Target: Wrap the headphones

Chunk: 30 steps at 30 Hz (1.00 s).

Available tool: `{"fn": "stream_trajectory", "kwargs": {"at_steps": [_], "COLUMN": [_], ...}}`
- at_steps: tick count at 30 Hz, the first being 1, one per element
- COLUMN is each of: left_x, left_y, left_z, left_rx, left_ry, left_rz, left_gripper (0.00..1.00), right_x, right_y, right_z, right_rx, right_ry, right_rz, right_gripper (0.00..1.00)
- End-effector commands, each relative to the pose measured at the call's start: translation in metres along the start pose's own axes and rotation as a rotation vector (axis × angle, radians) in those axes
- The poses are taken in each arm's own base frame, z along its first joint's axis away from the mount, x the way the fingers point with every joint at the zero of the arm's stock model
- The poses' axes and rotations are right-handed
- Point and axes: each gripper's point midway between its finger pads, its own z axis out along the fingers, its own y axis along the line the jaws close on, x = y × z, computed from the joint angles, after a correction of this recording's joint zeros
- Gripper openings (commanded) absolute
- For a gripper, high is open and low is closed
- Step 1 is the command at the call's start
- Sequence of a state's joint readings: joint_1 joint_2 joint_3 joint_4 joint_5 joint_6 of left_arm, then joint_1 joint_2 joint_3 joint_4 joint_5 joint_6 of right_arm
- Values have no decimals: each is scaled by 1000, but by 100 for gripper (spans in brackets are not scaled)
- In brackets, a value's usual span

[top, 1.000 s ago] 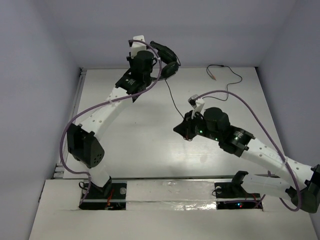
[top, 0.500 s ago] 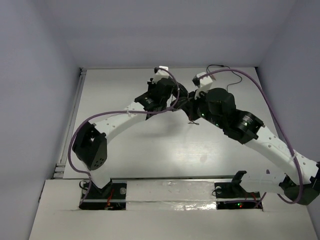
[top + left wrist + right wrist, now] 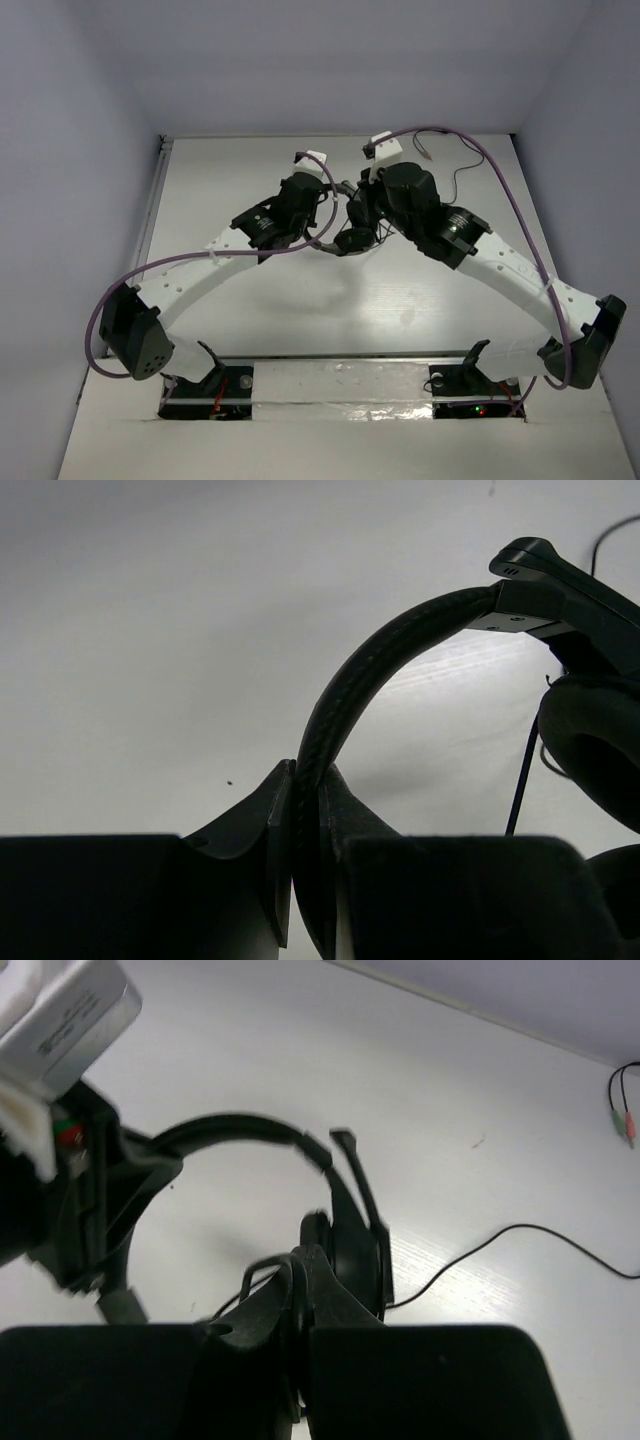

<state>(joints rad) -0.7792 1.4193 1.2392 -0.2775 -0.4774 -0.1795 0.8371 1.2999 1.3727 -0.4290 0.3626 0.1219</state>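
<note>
Left claw clamped on the headband, held over a pale surface

The left claw point(image 3: 308, 792) fills the bottom of the frame, its two dark fingers point(image 3: 275, 820) pressed tight against either side of the headphones' point(image 3: 400, 640) textured black headband. From that pinch the band arcs up and to the right, ending in a smooth black slider arm near the top right corner. Below the arm, a padded earcup point(image 3: 595, 740) bulges in from the right edge, partly cut off. A thin black cord point(image 3: 520, 780) drops almost straight down just left of the earcup. Behind it all lies the whitish surface point(image 3: 150, 630), marked by one tiny dark speck point(image 3: 229, 783) near the left finger's tip.
</note>
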Motion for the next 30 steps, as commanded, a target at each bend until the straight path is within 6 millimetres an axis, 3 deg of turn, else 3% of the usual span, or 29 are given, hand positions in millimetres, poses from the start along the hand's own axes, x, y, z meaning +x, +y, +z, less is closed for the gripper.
{"fn": "stream_trajectory", "kwargs": {"at_steps": [1,6,9,14,17,22,23,24,26,30], "left_x": [-4,23,25,9,4,-19,-22,-26,-33,-43], "left_y": [-15,-18,-23,-32,-37,-39,-41,-39,-36,-35], "left_z": [-22,-22,-28,-41,-42,-51,-55,-56,-62,-75], "left_rx": [116,129,162,251,287,373,388,393,422,501], "left_ry": [0,74,58,17,10,-36,-41,-50,-67,-95], "left_rz": [7,93,89,59,47,-3,-3,-13,-30,-65], "left_gripper": [0,0,0,0,0,0,0,0,0,0], "right_x": [-39,-45,-44,-30,-24,14,18,20,22,20], "right_y": [-9,-18,-39,-74,-77,-86,-85,-89,-97,-91], "right_z": [11,29,36,39,32,46,48,48,48,48], "right_rx": [66,114,191,288,279,292,291,297,299,189], "right_ry": [-125,-123,-124,-124,-147,-86,-80,-78,-75,-98], "right_rz": [-15,-28,-26,71,128,156,157,164,189,225], "right_gripper": [0,0,0,0,0,0,1,11,20,25]}}
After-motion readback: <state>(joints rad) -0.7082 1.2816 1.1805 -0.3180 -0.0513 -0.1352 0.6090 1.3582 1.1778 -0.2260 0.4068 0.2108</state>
